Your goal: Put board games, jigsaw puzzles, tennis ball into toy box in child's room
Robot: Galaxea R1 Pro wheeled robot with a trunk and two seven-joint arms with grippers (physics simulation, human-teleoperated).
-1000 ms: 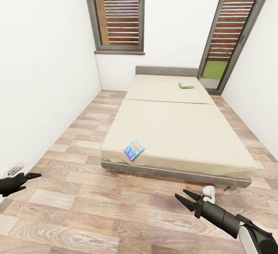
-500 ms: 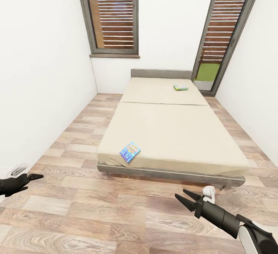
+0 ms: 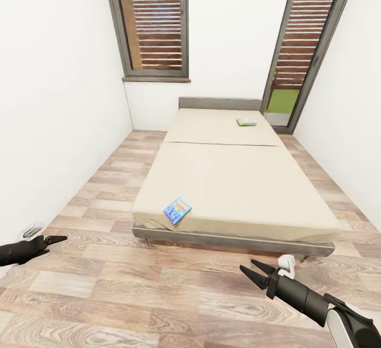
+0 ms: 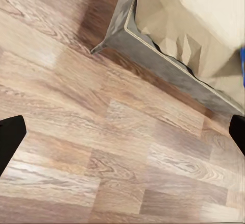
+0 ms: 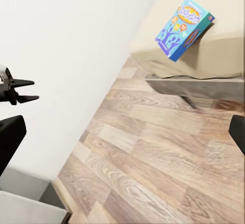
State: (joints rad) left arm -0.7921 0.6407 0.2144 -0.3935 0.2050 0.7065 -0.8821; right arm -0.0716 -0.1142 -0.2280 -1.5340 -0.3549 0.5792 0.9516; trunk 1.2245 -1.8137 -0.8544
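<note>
Board games both lying untouched on bed: blue box ahead of spread, empty right pincer, green-edged box far beyond; left pincer empty, spread wide.

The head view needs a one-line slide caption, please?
Two board games, blue and green-edged, lie on the bed.

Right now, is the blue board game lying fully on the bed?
No. The blue board game overhangs the bed's near edge; the right wrist view shows one corner past the mattress.

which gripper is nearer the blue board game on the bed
Right. The right gripper sits just off the bed's foot from the blue board game; the left gripper hangs farther aside.
</note>
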